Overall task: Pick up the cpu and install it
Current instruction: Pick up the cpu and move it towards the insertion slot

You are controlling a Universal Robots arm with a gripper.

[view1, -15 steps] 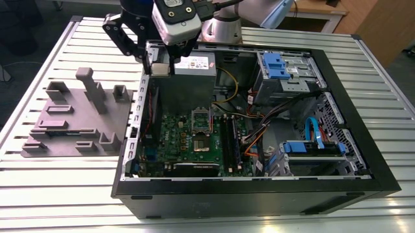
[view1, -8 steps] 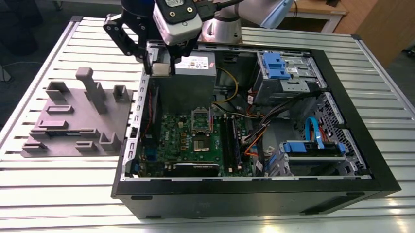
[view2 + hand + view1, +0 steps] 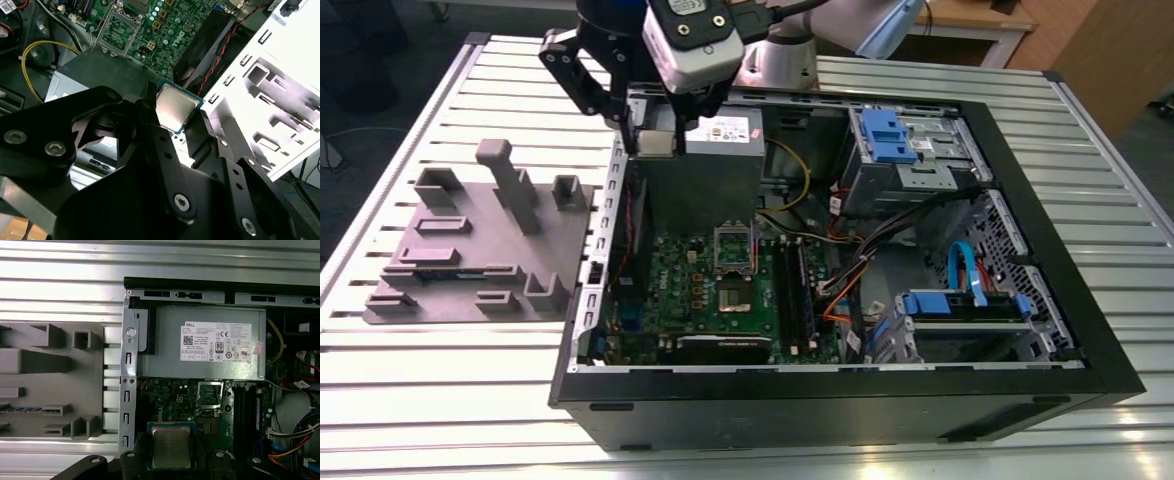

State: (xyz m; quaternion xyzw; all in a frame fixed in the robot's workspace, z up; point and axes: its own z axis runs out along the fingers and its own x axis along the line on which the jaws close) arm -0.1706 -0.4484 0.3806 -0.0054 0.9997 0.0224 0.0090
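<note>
The cpu (image 3: pixel 656 143), a small square chip with a shiny silver top, hangs in my gripper (image 3: pixel 654 140) above the back left corner of the open computer case. In both wrist views the black fingers (image 3: pixel 150 125) are shut on the cpu's edges (image 3: pixel 175 107) (image 3: pixel 171 447). It is held over the case wall and the power supply (image 3: pixel 215 347). The motherboard socket (image 3: pixel 732 268) lies open lower down on the green board, apart from the chip, and also shows in the wrist views as socket (image 3: pixel 210 394) (image 3: pixel 120 27).
A grey plastic fixture (image 3: pixel 480 250) with blocky posts sits on the slatted table at the exterior view's left of the case. Inside the case are blue drive bays (image 3: pixel 894 135), cables (image 3: pixel 854 270) and memory slots (image 3: pixel 794 290). The case's black frame (image 3: pixel 841 385) rings the board.
</note>
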